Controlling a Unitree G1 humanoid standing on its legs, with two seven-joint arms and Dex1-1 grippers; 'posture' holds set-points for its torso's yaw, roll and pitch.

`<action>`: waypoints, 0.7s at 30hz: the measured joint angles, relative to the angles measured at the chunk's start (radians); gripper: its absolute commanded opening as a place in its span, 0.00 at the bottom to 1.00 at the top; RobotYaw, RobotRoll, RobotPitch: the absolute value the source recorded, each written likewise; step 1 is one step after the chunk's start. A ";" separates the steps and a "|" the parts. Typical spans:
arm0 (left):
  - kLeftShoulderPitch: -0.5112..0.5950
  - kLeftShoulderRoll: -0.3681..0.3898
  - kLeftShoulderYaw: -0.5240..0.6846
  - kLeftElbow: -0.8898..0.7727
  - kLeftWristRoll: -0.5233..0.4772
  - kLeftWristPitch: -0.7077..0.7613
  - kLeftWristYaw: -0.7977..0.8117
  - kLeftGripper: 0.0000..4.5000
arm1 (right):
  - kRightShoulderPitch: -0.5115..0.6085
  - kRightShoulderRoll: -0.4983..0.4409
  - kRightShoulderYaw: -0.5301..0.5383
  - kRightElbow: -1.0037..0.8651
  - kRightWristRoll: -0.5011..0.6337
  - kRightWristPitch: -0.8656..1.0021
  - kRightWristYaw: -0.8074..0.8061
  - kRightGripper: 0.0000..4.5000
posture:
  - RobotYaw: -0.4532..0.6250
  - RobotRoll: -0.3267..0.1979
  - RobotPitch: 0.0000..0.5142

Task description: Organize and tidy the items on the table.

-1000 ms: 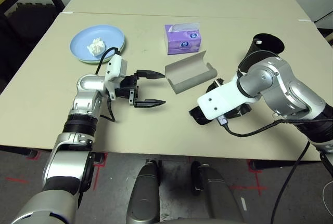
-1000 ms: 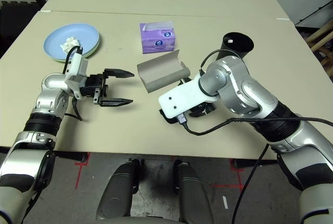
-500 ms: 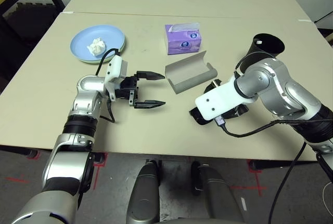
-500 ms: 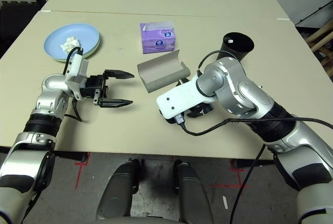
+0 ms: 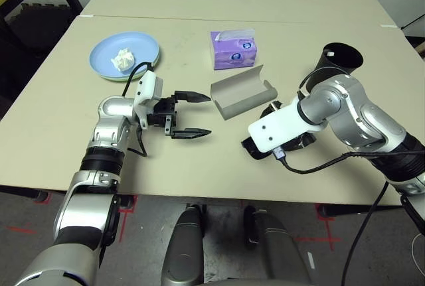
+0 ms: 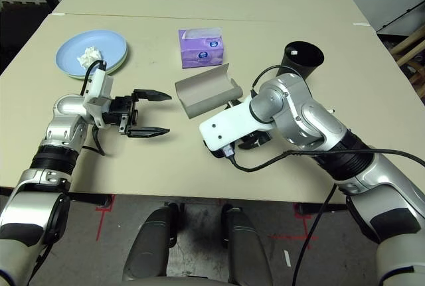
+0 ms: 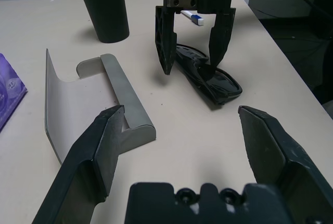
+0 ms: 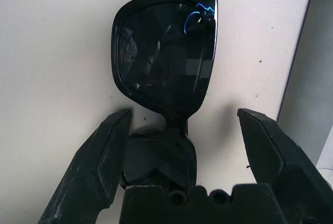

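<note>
Black sunglasses (image 8: 166,52) lie folded on the table (image 5: 199,166), just right of the open grey glasses case (image 5: 242,91). My right gripper (image 8: 184,115) points down over them, open, one finger on each side of the frame and neither touching it. My left gripper (image 5: 199,114) hovers open left of the case, holding nothing. A crumpled tissue wad (image 5: 122,59) sits on the stacked light blue and pale green plates (image 5: 143,46) at the far left. The black cup (image 5: 339,60) stands behind my right arm. One white pen (image 7: 192,17) lies beyond the sunglasses.
A purple tissue box (image 5: 233,48) stands behind the glasses case. The table's seam (image 5: 199,19) runs across the far side. Bare tabletop lies between my left gripper and the sunglasses, and along the front edge.
My right arm has shifted slightly to the left over the sunglasses. The left arm and all the items have stayed put.
</note>
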 measured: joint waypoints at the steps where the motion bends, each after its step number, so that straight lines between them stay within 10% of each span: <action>1: 0.000 0.000 0.000 0.000 0.000 0.000 0.000 1.00 | 0.000 0.001 0.000 0.001 -0.001 -0.001 0.000 0.91 | 0.59 0.62 0.40; 11: 0.001 0.002 0.000 0.000 0.000 0.000 0.000 1.00 | -0.010 0.004 -0.002 0.006 0.001 -0.015 0.005 0.12 | 0.59 0.62 0.40; 21: 0.001 0.002 0.000 0.000 0.000 0.000 0.001 1.00 | -0.044 0.003 -0.012 0.024 0.029 -0.017 0.019 0.12 | 0.58 0.62 0.39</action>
